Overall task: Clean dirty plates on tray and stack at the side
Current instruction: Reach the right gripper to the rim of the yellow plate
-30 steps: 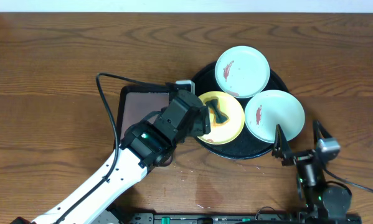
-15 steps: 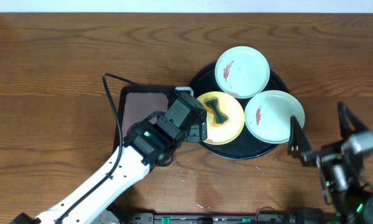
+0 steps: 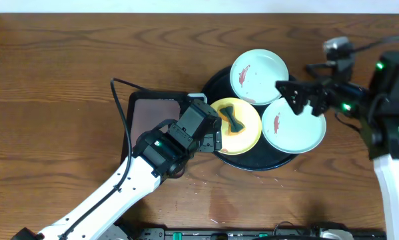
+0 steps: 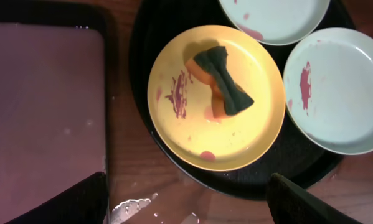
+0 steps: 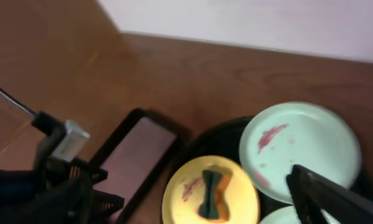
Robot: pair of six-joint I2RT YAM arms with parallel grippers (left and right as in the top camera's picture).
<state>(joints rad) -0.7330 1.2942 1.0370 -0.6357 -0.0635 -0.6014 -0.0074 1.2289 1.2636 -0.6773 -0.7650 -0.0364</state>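
The black tray [image 3: 266, 165] holds three smeared plates: a yellow plate [image 3: 247, 141] and two mint plates [image 3: 259, 75] [image 3: 294, 130]. A green-and-orange sponge [image 3: 233, 122] lies on the yellow plate. My left gripper [image 3: 216, 139] is open and empty at the tray's left edge, beside the yellow plate [image 4: 261, 130]; the sponge [image 4: 223, 84] lies ahead of its fingers [image 4: 186, 205]. My right gripper [image 3: 304, 97] is open and empty, hovering over the two mint plates. Its view [image 5: 198, 205] looks down on the yellow plate [image 5: 180, 199] and a mint plate [image 5: 304, 149].
A rectangular maroon tray [image 3: 152, 117] with a black rim lies just left of the black tray, under my left arm. A wet patch [image 4: 136, 208] shines on the wood between the two trays. A black cable [image 3: 116, 100] runs over the table left of the maroon tray.
My right arm has swung from the table's front right up and back, and is now over the mint plates. My left gripper drew back slightly off the yellow plate, then stayed.
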